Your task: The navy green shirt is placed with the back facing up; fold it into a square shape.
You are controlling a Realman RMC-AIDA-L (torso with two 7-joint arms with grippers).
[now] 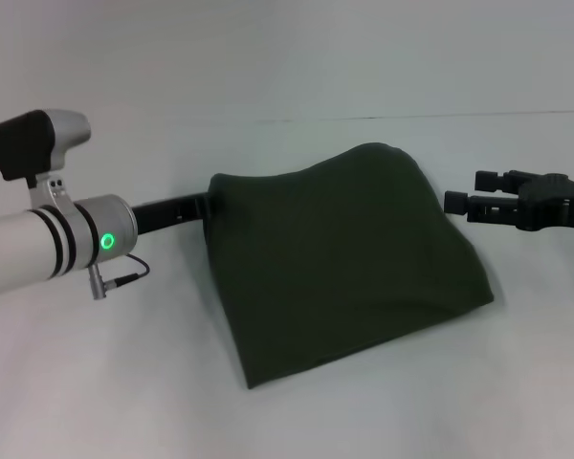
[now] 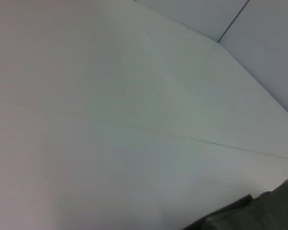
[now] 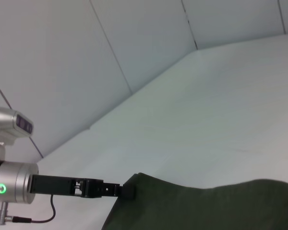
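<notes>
Left hand: at the shirt's far left corner, tip buried in the cloth; the right wrist view shows its dark end meeting the fabric edge, apparently clenched on that corner and lifting it. Right hand: just beside the shirt's far right edge, apart from it, grasping nothing; its fingers are spread wide open.

Navy green shirt: already folded into a compact, roughly four-sided bundle, plain side up, lying mid-desk. Far edge is raised in a hump; near edge lies flat, its near-left corner pointed toward the robot.

Step in hand, as judged: laying or squaring the last fold. To do it well, keep the held corner taut, lower it so the far edge lines up with the layers beneath, let go only once the cloth lies flat; the hump needs smoothing for a true square.

Desk: pale, matte, with a thin seam line across it.

Room: plain light wall panels with dark joints behind the desk.
</notes>
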